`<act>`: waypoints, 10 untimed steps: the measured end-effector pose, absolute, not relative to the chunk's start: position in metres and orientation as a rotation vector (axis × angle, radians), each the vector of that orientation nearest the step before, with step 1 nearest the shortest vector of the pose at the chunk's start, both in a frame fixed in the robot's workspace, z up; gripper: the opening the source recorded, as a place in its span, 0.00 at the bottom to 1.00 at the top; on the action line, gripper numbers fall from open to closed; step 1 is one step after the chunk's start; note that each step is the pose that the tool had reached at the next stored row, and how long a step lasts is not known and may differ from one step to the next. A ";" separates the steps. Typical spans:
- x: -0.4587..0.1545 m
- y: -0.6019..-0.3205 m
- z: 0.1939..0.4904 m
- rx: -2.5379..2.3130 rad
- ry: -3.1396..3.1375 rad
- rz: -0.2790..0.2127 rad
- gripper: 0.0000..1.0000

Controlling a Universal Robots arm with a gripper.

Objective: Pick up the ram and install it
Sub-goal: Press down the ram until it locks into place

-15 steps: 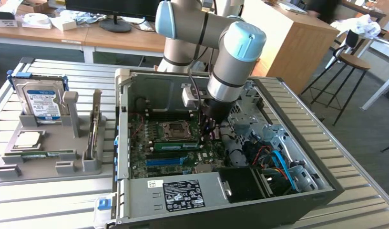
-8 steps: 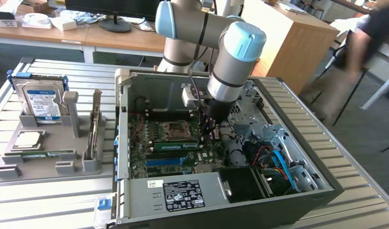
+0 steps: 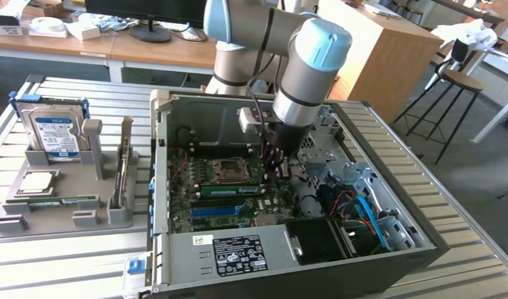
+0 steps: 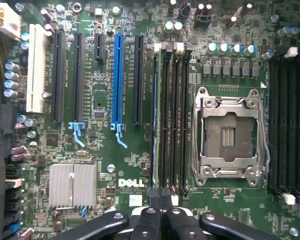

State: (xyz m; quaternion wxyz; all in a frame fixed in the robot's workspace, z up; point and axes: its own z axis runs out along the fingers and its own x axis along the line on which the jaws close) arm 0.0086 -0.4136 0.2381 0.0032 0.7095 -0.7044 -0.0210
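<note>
— Green board, long and thin: in the exterior view we see the ram lying along a slot on the motherboard inside the open case, just beside the processor socket. Is it grasped?

— We'd say not. The gripper hangs at the stick's end toward the exterior view's right, jaws clenched together. A hard drive stands in the grey tray, well apart from the case.

— And from the wrist?

— We look straight down on the board. The ram shows edge-on in a bank of 4 memory slots, on the side toward the blue slot. The gripper holds its closed tips over 1 end of that bank. We can't tell whether they touch the stick.

— How do we seat it well?

— We judge that pressure should go straight down, in line with the slot, never sideways. Each end needs equal force so both latches close, since a tilted stick would bind.
</note>
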 end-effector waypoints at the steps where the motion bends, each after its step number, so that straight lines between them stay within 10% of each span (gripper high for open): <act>1: 0.009 -0.414 0.240 2.224 -2.209 -0.066 0.10; 10: 0.009 -0.414 0.249 2.224 -2.209 -0.066 0.10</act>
